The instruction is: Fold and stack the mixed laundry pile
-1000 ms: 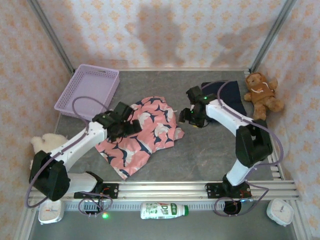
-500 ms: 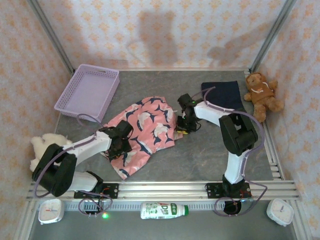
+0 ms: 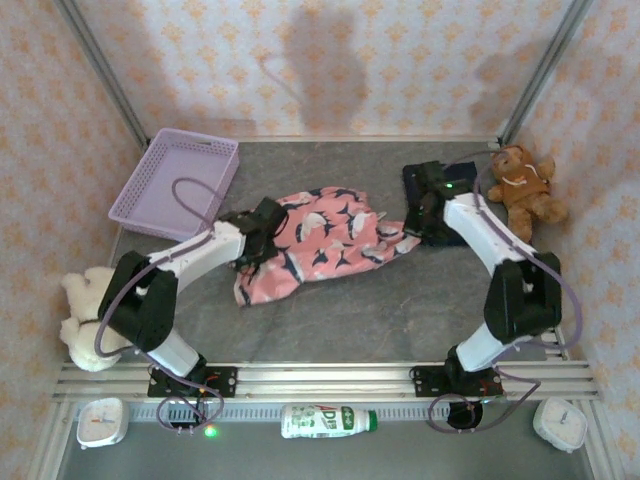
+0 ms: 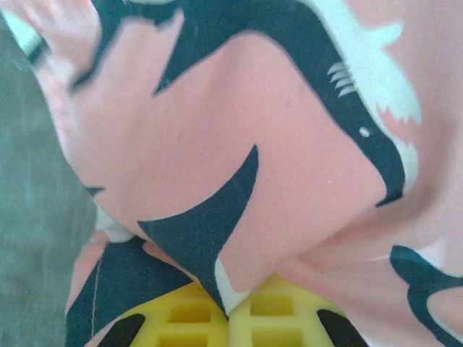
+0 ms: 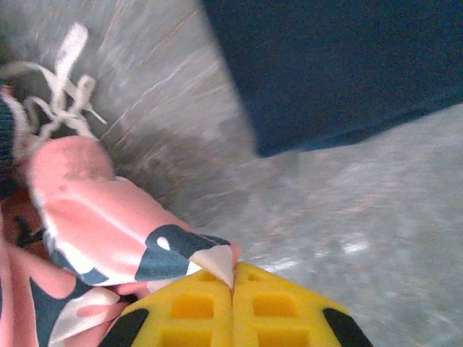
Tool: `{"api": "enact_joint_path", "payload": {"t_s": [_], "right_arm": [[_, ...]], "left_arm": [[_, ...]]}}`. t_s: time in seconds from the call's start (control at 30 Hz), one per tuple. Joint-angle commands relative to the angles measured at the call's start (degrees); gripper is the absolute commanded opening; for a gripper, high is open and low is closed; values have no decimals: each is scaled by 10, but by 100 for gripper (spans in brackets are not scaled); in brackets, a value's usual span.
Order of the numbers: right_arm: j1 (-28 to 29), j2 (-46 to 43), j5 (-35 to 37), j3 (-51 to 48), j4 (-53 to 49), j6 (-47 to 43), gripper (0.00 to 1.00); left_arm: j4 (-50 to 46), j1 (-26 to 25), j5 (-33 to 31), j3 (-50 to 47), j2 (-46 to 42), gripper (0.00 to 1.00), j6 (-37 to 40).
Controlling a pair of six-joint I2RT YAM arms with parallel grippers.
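Upper left, the lavender basket (image 3: 190, 137) is just sitting on the table. The left gripper (image 4: 230, 311) is clamping tight on the left edge of the pink shark garment (image 3: 325, 232), which is stretching across the middle of the frame. The right gripper (image 5: 233, 285) is pinching its right corner, jaws closed on the cloth. The navy garment (image 5: 340, 65) is lying upper right, next to the brown teddy (image 3: 524, 187).

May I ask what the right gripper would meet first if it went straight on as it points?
Shut on the pink cloth, the right gripper would likely meet bare table first, then the navy garment; depth unclear.
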Motion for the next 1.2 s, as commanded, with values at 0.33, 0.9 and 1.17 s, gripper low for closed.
{"api": "enact_joint_path", "payload": {"t_s": [0.33, 0.9, 1.17], "right_arm": [[17, -21, -95, -91, -6, 29, 0], [128, 16, -118, 52, -49, -20, 60], [57, 86, -20, 64, 29, 57, 63]], "left_arm": [[-140, 9, -89, 379, 285, 3, 173], [-266, 50, 23, 716, 417, 70, 200], [-195, 47, 94, 428, 205, 77, 185]]}}
